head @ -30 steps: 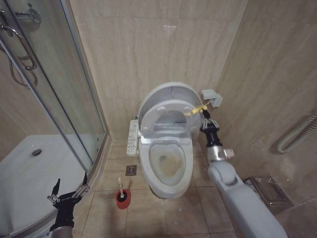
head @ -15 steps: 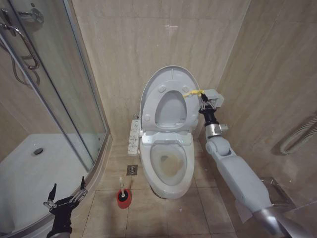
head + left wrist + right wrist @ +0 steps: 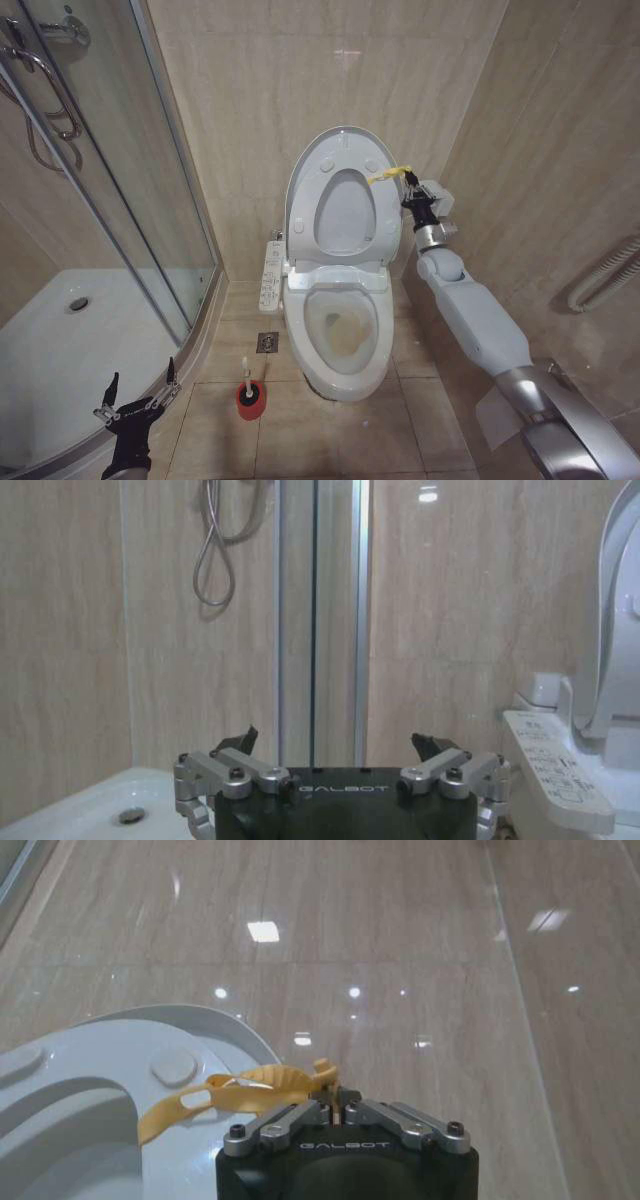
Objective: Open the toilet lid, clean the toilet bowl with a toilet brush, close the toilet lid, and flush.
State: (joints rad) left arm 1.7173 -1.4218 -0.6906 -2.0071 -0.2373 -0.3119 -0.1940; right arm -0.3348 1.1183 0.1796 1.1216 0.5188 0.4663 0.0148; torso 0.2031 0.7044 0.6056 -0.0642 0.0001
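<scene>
The toilet lid [image 3: 346, 143] stands almost upright against the back wall, and the ring seat [image 3: 304, 215] is raised with it. My right gripper [image 3: 410, 189] is shut on the lid's yellow tag [image 3: 384, 177] at its right edge. The right wrist view shows the same grip: the right gripper [image 3: 338, 1107], the tag [image 3: 236, 1095] and the lid's underside [image 3: 110, 1054] with its bumpers. The toilet bowl [image 3: 297, 325] lies open, stained yellowish inside. On the floor to its left, the toilet brush [image 3: 243, 370] stands in a red holder [image 3: 250, 401]. My left gripper [image 3: 138, 394] hangs open, low at the left, over the shower tray's edge.
A glass shower door [image 3: 150, 200] and white shower tray [image 3: 60, 350] take up the left. The bidet control panel [image 3: 268, 275] sticks out on the bowl's left. A floor drain [image 3: 265, 343] lies beside it. A ribbed hose or cord hangs on the right wall.
The lid and seat have swung from half-raised to nearly upright. My right gripper has risen and moved back towards the wall, still holding the tag. The left arm has barely moved.
</scene>
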